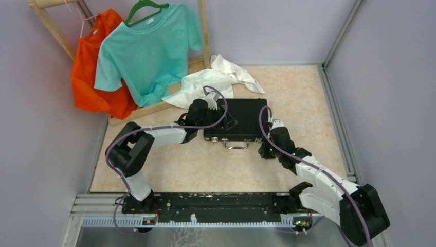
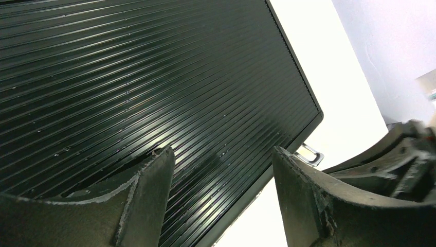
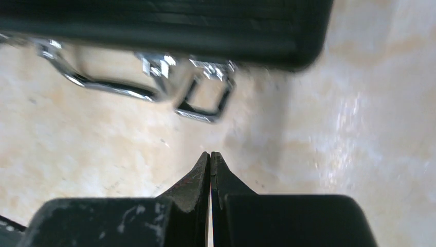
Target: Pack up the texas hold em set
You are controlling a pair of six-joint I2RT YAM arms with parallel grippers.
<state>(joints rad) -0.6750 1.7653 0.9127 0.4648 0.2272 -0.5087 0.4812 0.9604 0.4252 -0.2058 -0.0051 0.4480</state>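
Observation:
The texas hold em set shows as a black ribbed case point(image 1: 244, 114) lying closed in the middle of the table, its silver handle point(image 1: 236, 145) on the near side. My left gripper point(image 1: 229, 122) hovers just over the left part of the lid point(image 2: 154, 77). It is open, its fingers point(image 2: 149, 195) wide apart with nothing between them. My right gripper point(image 1: 272, 124) is by the case's right front corner point(image 3: 303, 56), low over the table. It is shut and empty, its tip point(image 3: 211, 154) pointing at a silver latch point(image 3: 205, 100) that hangs open beside the handle point(image 3: 103, 85).
A white cloth point(image 1: 216, 82) lies bunched behind the case. A teal T-shirt point(image 1: 149, 51) and an orange shirt point(image 1: 92, 77) hang on a wooden rack point(image 1: 203, 31) at the back left. Walls close in both sides, with a metal rail point(image 1: 337, 113) on the right.

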